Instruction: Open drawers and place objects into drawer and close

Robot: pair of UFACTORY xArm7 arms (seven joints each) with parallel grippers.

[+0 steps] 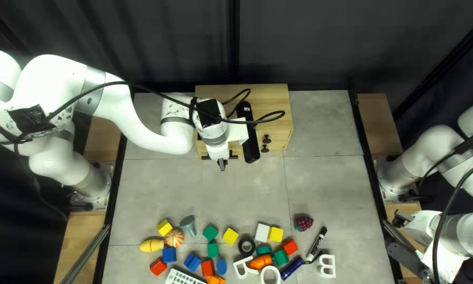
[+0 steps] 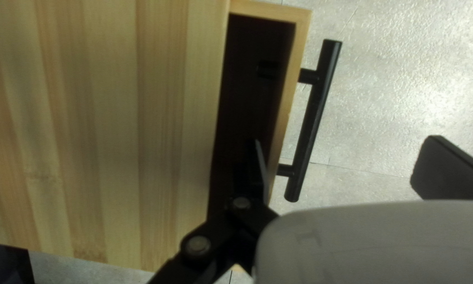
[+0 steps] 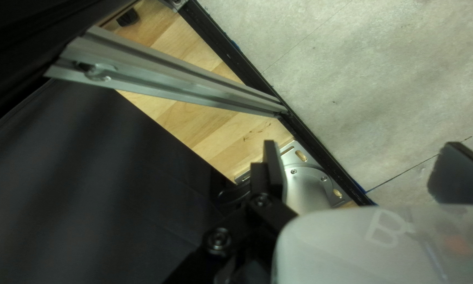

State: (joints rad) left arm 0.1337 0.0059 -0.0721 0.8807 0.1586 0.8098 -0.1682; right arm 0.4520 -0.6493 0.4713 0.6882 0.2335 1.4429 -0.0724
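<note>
Opening the drawer point(image 2: 289, 100) seems in hand, with the left end effector point(image 2: 345, 140) released by its handle point(image 2: 314, 115); next, probably pull it nearer.

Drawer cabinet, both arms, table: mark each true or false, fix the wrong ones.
1. The drawer in the left wrist view is partly open. True.
2. The left gripper is shut on the bar handle. False: it stands open.
3. The grapes lie on the table. True.
4. The right gripper holds the black-and-white marker. False: it is open and empty; the marker lies on the table.
5. The left arm reaches over the cabinet. True.
</note>
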